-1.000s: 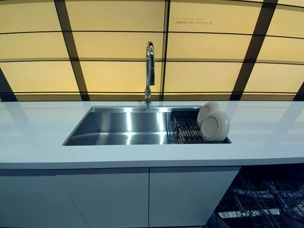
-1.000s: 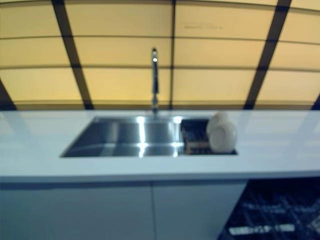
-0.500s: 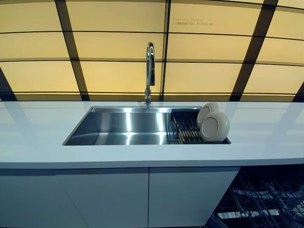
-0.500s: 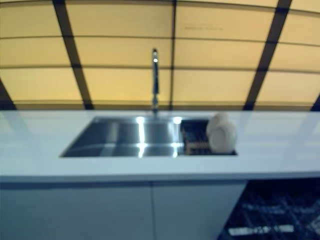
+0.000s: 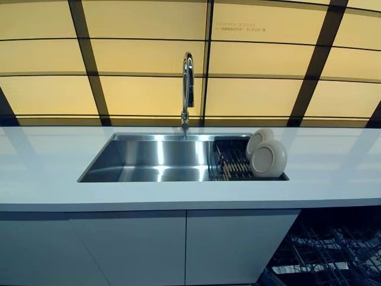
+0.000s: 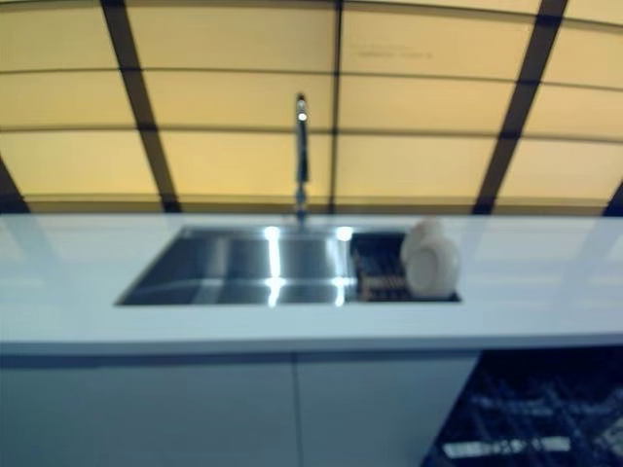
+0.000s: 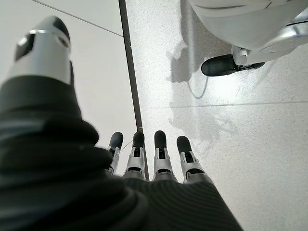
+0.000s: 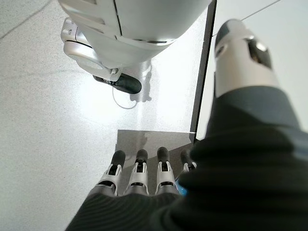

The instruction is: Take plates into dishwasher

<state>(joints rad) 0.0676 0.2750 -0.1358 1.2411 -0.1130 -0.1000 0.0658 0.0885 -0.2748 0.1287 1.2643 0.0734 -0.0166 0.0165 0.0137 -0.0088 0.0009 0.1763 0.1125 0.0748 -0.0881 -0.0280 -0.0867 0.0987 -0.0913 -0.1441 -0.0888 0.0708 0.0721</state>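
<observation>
Two cream plates (image 5: 268,158) stand on edge in a dark rack (image 5: 231,163) at the right end of the steel sink (image 5: 161,158); they also show in the right eye view (image 6: 433,267). The open dishwasher's wire rack (image 5: 324,250) shows below the counter at lower right. Neither hand shows in the eye views. My left hand (image 7: 154,161) hangs down over the floor, fingers straight, holding nothing. My right hand (image 8: 139,175) hangs down the same way, fingers straight and empty.
A white counter (image 5: 53,173) runs across the view, with a tall chrome tap (image 5: 187,89) behind the sink. White cabinet doors (image 5: 143,247) are below the counter left of the dishwasher. A yellow panelled wall (image 5: 143,56) is behind.
</observation>
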